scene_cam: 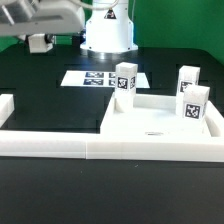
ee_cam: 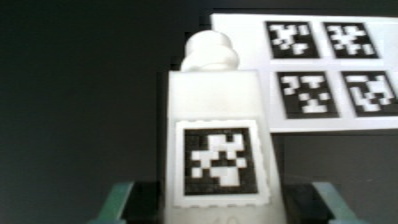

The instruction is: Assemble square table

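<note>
- While its jaws clamp 1 tagged leg block [ee_cam: 217, 150], the gripper [ee_cam: 217, 208] hangs beside the marker board [ee_cam: 329, 65].
- On the square slab [scene_cam: 150, 120], 3 legs stand upright.

Three leg blocks [scene_cam: 125, 79] stand on slab [scene_cam: 150, 120].
</note>
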You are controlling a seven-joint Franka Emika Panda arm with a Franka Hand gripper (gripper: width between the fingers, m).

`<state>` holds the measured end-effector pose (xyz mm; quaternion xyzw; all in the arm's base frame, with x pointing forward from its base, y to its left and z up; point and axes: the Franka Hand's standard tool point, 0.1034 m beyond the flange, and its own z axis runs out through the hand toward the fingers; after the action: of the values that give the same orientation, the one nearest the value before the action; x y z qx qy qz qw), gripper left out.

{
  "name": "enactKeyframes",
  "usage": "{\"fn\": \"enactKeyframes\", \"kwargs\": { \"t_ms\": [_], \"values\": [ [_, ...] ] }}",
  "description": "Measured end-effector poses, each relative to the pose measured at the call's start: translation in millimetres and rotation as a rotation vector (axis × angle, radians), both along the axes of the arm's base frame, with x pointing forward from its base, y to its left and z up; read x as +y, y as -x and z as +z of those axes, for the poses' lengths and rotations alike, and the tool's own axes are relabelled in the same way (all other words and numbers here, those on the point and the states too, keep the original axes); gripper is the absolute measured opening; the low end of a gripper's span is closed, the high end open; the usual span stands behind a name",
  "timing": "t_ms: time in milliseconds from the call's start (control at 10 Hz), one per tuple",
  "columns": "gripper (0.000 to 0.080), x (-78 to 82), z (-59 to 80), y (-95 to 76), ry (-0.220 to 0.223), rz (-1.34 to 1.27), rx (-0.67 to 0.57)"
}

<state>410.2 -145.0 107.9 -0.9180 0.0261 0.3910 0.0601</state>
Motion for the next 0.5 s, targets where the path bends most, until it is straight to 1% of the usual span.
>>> {"fn": "enactKeyframes", "kwargs": {
  "t_ms": [100, 200, 300, 400, 500],
  "values": [
    [0.0290, 0.2, -3.3, -1.5, -0.010, 0.011, -0.014],
    [0.0290, -3.6, -6.8, -13.6, 0.009, 0.011, -0.128],
    [0.0290, 0.7, -2.2, -14.6, 0.013, 0.008, -0.199],
    [0.0290, 20.3, 10.3, -27.0, 0.035, -0.042, -0.262],
    [0.0290, 41.1, 27.7, -48.4, 0.031, -0.071, -0.333]
  ]
}}
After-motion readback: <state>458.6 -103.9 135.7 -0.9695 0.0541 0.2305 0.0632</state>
